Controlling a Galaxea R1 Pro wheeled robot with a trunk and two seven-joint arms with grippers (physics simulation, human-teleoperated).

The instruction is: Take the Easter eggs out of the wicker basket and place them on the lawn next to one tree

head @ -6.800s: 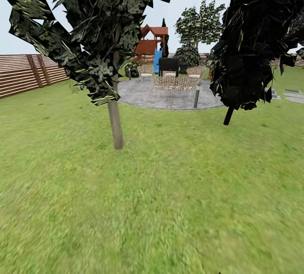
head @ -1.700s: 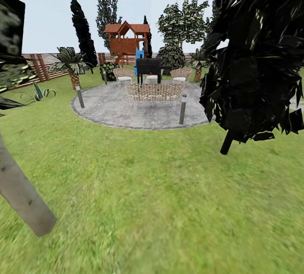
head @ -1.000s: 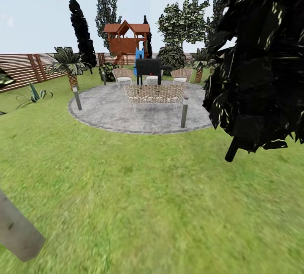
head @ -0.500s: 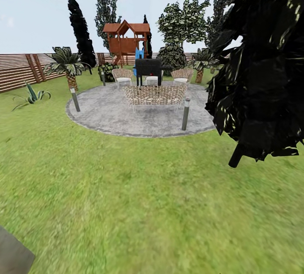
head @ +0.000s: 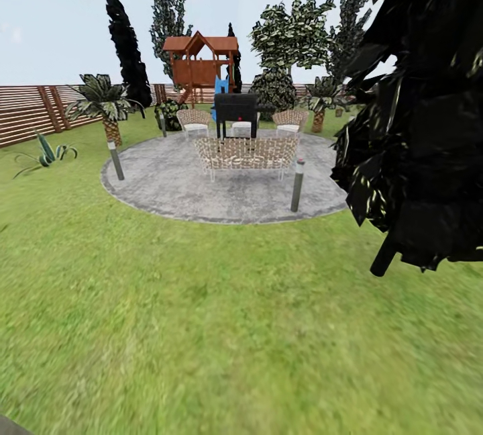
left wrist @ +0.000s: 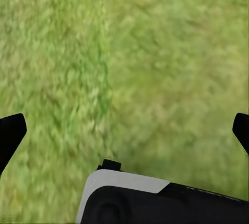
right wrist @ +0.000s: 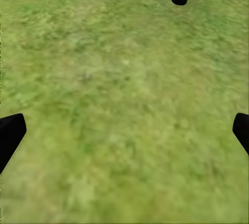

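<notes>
Wide green lawn (head: 221, 314) with yellowish patches, wrapping the fenced garden's (head: 40, 109) round paved patio.

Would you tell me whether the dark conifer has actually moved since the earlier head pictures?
No. The dark conifer keeps its place beside the paved patio; the camera advanced.

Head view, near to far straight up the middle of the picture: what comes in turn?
Lawn → grey paved patio → wicker bench → black grill → wooden play tower by the slat fence.
</notes>
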